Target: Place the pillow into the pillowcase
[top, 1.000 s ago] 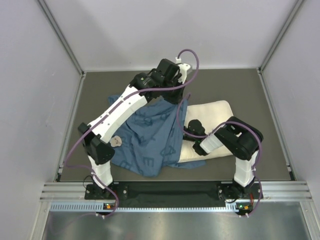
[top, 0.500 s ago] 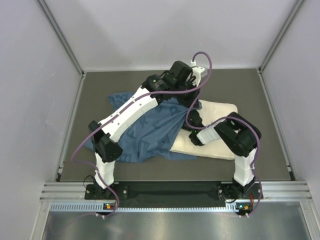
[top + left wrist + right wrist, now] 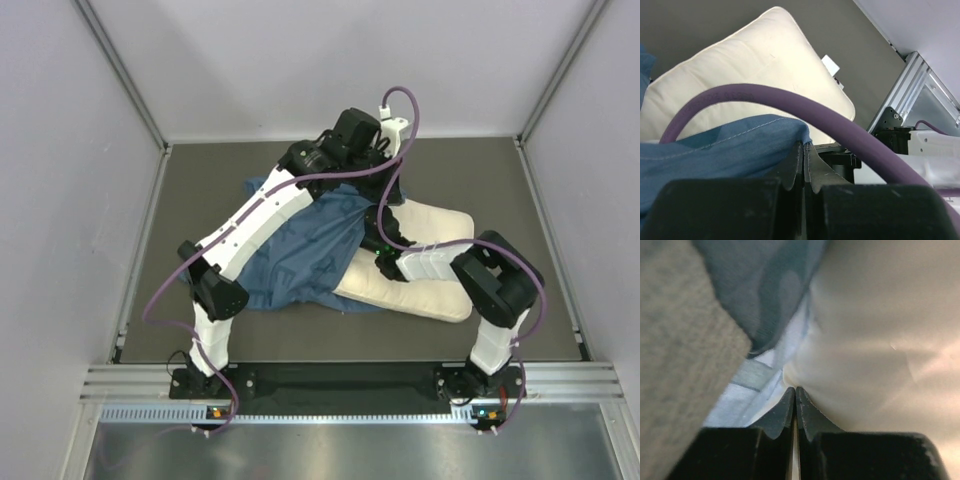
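Note:
The blue pillowcase (image 3: 300, 250) lies crumpled at mid-table, its right part draped over the left end of the cream pillow (image 3: 430, 265). My left gripper (image 3: 372, 192) reaches over from the left and is shut on the pillowcase's stitched edge (image 3: 765, 140), lifting it above the pillow (image 3: 755, 65), whose white tag (image 3: 830, 65) shows at its short end. My right gripper (image 3: 795, 388) is shut at the pillow's rounded edge (image 3: 865, 340), with its tips pinching the cream fabric. The pillowcase (image 3: 765, 290) hangs just above it, and its pale inner side (image 3: 752, 387) lies to the left.
A purple cable (image 3: 790, 100) loops across the left wrist view and over the pillow (image 3: 395, 170). The grey mat (image 3: 500, 180) is bounded by white walls and a metal rail (image 3: 350, 385) at the near edge. The right arm's elbow (image 3: 500, 285) stands over the pillow's right end.
The left arm has swung right and dragged the pillowcase rightwards over the pillow's left end. The right arm has stretched further forward, and more of the pillow's near side now shows.

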`<state>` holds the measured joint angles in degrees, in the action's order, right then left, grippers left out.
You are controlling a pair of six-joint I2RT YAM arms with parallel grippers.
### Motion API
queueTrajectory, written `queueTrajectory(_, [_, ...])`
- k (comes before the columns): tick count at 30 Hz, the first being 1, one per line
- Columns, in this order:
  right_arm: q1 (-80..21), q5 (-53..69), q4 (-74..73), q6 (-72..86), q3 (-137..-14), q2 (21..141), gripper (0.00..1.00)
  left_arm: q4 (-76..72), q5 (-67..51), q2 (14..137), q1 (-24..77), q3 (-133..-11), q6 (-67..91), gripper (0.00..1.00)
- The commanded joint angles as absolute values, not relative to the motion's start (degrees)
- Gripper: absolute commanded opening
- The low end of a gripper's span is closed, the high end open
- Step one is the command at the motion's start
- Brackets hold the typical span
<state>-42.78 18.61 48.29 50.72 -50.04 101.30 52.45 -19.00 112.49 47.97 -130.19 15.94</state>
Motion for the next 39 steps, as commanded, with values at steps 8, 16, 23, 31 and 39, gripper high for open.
queueTrajectory(8, [-37.97,17.94,37.28,48.18,-46.59,97.22,0.27,50.89,-14.87,114.26,46.86,-128.60,15.73,0.00])
queueTrajectory(16, [-32.97,18.98,38.13,52.03,-36.22,88.42,0.39,40.27,-17.14,106.45,41.40,-112.95,16.70,0.00])
queueTrajectory(23, [-27.60,23.29,35.11,53.44,-34.18,85.43,0.55,35.97,-25.83,99.07,36.48,-104.35,16.61,0.00])
queueTrajectory(31, [-22.94,24.35,25.24,50.46,-35.15,78.96,0.54,37.17,-27.87,96.77,35.16,-103.10,14.68,0.00])
queueTrajectory(39, [-14.62,17.32,-3.49,33.94,-43.42,64.61,0.78,34.10,-21.11,95.36,36.12,-95.19,12.83,0.00])
